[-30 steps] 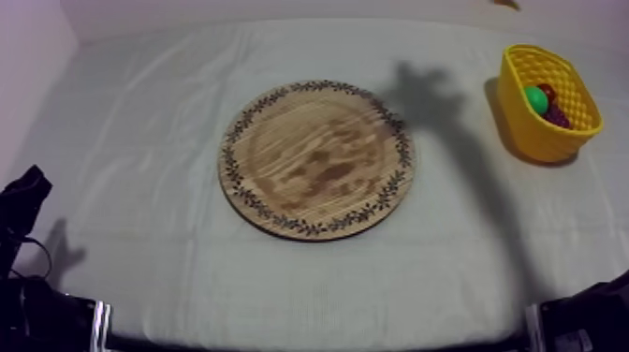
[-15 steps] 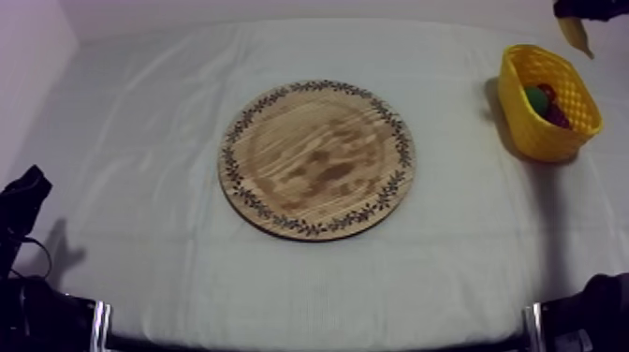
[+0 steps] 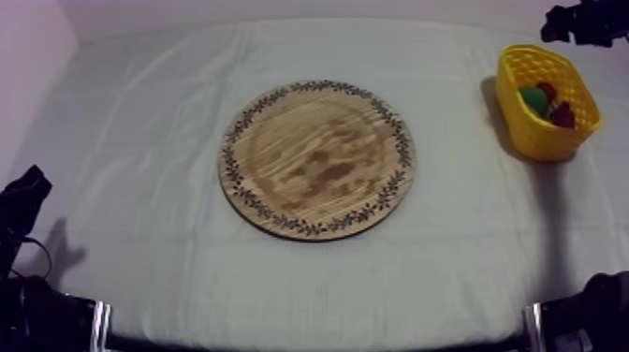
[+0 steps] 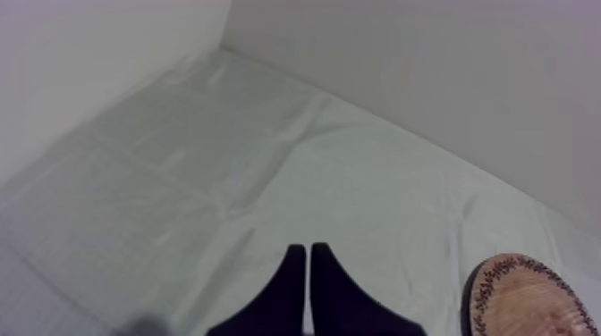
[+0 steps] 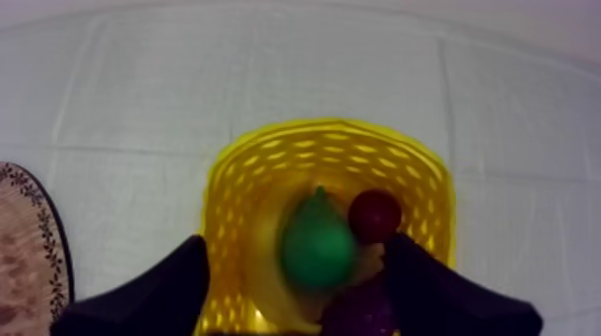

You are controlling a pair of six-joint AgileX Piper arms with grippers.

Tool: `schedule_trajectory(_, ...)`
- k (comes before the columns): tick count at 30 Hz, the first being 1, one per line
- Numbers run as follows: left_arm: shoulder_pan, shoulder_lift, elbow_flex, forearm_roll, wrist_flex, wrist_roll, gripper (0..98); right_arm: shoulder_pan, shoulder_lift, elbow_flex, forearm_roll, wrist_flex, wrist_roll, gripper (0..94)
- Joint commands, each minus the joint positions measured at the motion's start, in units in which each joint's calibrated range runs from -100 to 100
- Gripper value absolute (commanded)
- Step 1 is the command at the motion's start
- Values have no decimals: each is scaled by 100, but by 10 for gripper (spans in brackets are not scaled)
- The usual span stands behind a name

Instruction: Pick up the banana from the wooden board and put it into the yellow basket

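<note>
Half a second ago the banana hung from the right gripper [image 5: 295,248] above the far rim of the yellow basket [image 3: 540,137]. Now nothing lies between those fingers, and the gripper hangs spread wide over the basket's mouth, one black finger to each side. Where the banana lies I cannot tell for sure. A pale yellow patch shows under the fruit in the basket, but it blends with the yellow wall.

The pear [image 5: 313,261] sits in the middle of the basket, with the small red fruit [image 5: 374,214] touching it on one side and the dark bunch of grapes [image 5: 359,315] just beside both.

The round wooden board [image 3: 316,159] lies bare at the centre of the grey-white cloth [image 3: 140,131], well apart from the basket at the far right.

The left gripper [image 4: 308,254] rests low at its own side of the table — its fingers pressed together in a narrow wedge, holding nothing, with the board's patterned rim well away from it.
</note>
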Motion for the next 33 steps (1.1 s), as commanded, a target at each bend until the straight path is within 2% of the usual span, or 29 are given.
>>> schedule_trajectory(1, -2, 4, 0, 3, 0, 2, 1, 12, -42, -31, -29, 96, 27, 654)
schedule_trajectory(5, -2, 4, 0, 3, 0, 2, 1, 42, -266, -41, -133, 210, 101, 646)
schedule_trajectory(8, -2, 4, 0, 3, 0, 2, 1, 54, -551, 26, -245, 279, 174, 602)
schedule_trajectory(15, -2, 4, 0, 3, 0, 2, 1, -135, -1392, 458, -306, 295, 107, 364)
schedule_trajectory(21, -2, 4, 0, 3, 0, 0, 1, -270, -2235, 993, -306, 346, 40, 273)
schedule_trajectory(25, -2, 4, 0, 3, 0, 1, 1, -399, -2921, 1509, -240, 210, -40, 230)
schedule_trajectory(29, -2, 4, 0, 3, 0, 0, 1, -604, -3550, 1998, -10, 204, -274, 142)
schedule_trajectory(33, -2, 4, 0, 3, 0, 1, 1, -716, -4116, 2569, 88, 56, -424, 95)
